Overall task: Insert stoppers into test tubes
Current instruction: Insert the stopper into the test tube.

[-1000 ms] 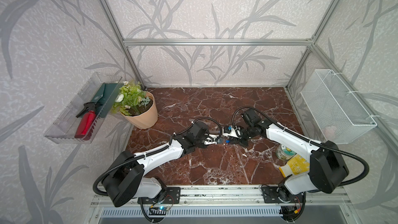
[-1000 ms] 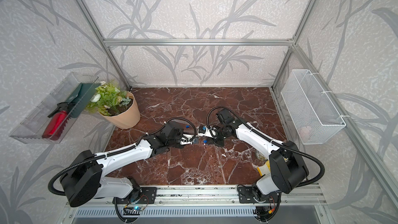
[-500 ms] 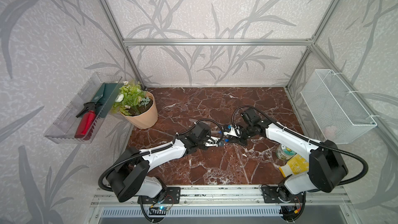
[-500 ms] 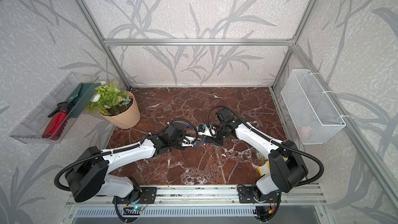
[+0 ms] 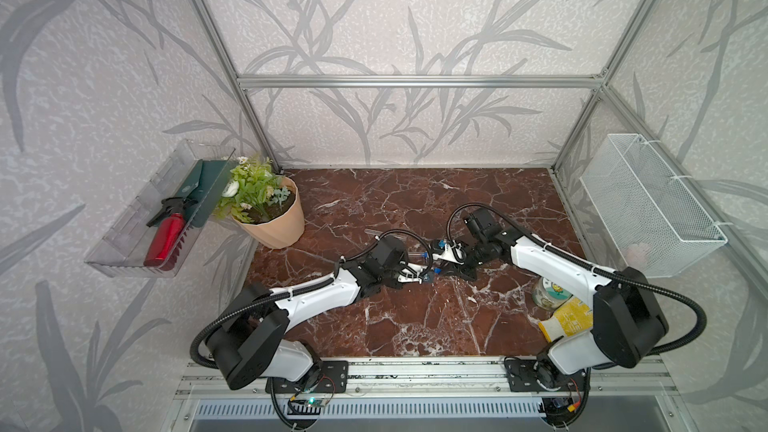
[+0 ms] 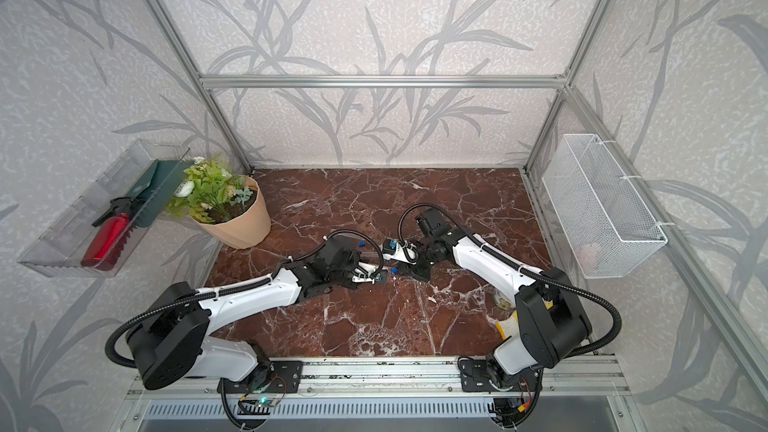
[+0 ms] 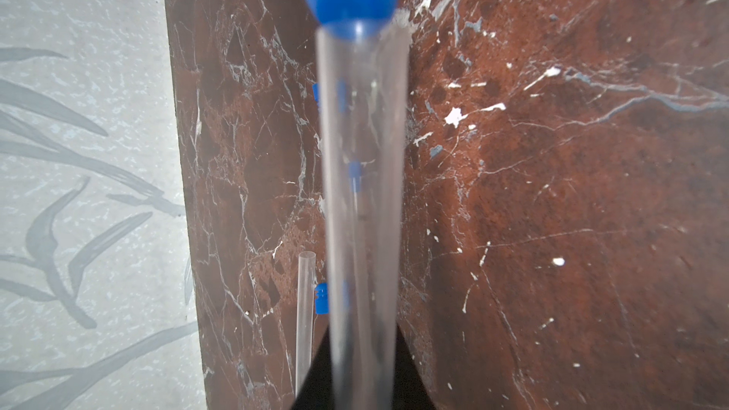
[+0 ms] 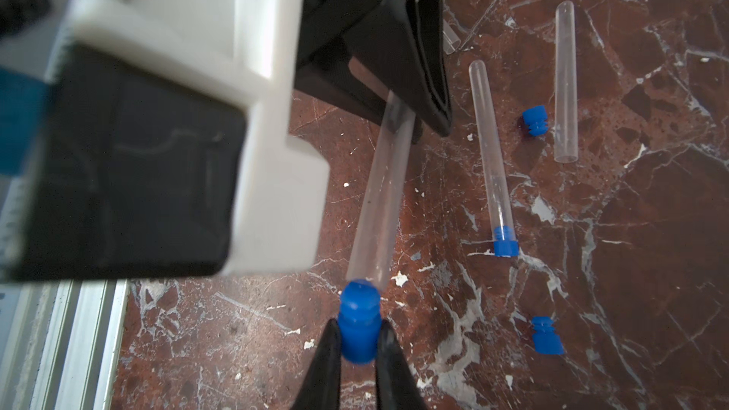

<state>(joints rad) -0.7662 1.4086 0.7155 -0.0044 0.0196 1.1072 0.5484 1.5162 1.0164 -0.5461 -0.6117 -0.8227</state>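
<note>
Clenched, left fingers point(image 8: 418, 84) and right fingers point(image 8: 328, 364) alike, over the marbled surface point(image 8: 651, 270). Clamped in the left fingers: the far end of a clear held tube point(image 8: 378, 207), raised off the surface, open mouth aimed at the right fingers. Flat on the surface just beside the left fingers: a capped tube point(image 8: 489, 143), then an open tube point(image 8: 566, 80), plus the end of a fourth tube point(image 8: 449, 39) poking out from behind them. Pinched between the right fingers: a blue stopper point(image 8: 358, 329), nose touching the held tube's mouth. Lying free: one loose stopper point(image 8: 534, 121) between the capped and open tubes, a second loose stopper point(image 8: 546, 335) near the right fingers, not touching them.
</note>
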